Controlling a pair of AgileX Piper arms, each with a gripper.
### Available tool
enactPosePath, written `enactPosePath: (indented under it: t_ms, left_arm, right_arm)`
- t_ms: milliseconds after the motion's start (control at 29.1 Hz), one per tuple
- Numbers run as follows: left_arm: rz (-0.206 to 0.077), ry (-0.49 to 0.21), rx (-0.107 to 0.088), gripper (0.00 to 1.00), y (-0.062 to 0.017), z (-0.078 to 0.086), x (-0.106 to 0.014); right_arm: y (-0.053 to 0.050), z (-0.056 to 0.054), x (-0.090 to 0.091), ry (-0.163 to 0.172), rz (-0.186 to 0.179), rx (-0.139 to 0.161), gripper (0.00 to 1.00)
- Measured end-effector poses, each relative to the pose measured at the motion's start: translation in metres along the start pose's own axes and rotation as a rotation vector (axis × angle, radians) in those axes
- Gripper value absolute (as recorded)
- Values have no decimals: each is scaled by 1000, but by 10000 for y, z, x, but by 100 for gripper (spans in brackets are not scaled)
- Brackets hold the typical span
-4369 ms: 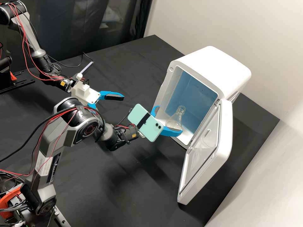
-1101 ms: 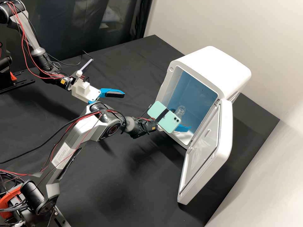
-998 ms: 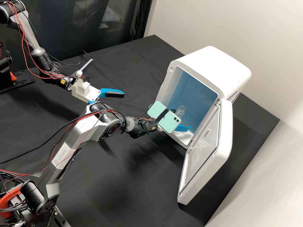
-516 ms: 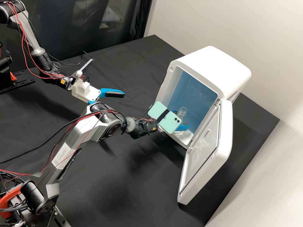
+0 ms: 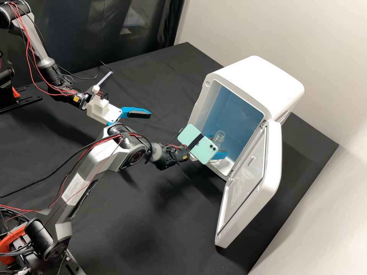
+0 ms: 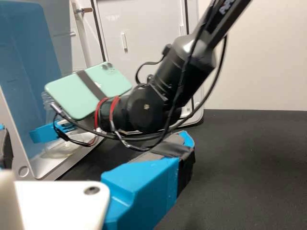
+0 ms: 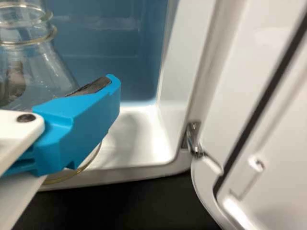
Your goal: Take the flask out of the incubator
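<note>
A white incubator (image 5: 263, 84) with a blue inside stands at the bench's right, its door (image 5: 252, 183) swung wide open. The clear glass flask (image 5: 218, 135) stands upright just inside the opening. My right gripper (image 5: 215, 152) reaches into the opening and is shut on the flask's cone. In the right wrist view one blue finger (image 7: 76, 120) presses against the flask (image 7: 29, 72), whose base sits close above the white floor (image 7: 144, 143). My left gripper (image 5: 138, 113) hangs open and empty over the bench, left of the incubator.
A mint-green phone (image 5: 197, 143) strapped to the right wrist hides the flask's lower part in the high view. The open door (image 7: 268, 120) stands close beside the right gripper. Red cables trail along both arms. Bare black bench (image 5: 153, 214) lies in front.
Since 4.4 s ago the right arm pushed its gripper into the incubator around the flask. Over the last second it has barely shifted, drawing back slightly. The left arm has kept still.
</note>
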Motion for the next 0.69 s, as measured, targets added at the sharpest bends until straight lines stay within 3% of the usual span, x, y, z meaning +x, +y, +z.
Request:
enactPosePath:
  t_ms: [138, 413, 688]
  left_arm:
    - [0, 0, 0, 100, 0, 0, 0]
    - [0, 0, 0, 100, 0, 0, 0]
    - [-12, 2, -1, 100, -31, -3, -24]
  right_arm:
    - [-1, 51, -272, 6, -21, 21, 0]
    - [63, 93, -818, 61, -46, 18, 0]
    - [42, 215, -1324, 110, -93, -30, 0]
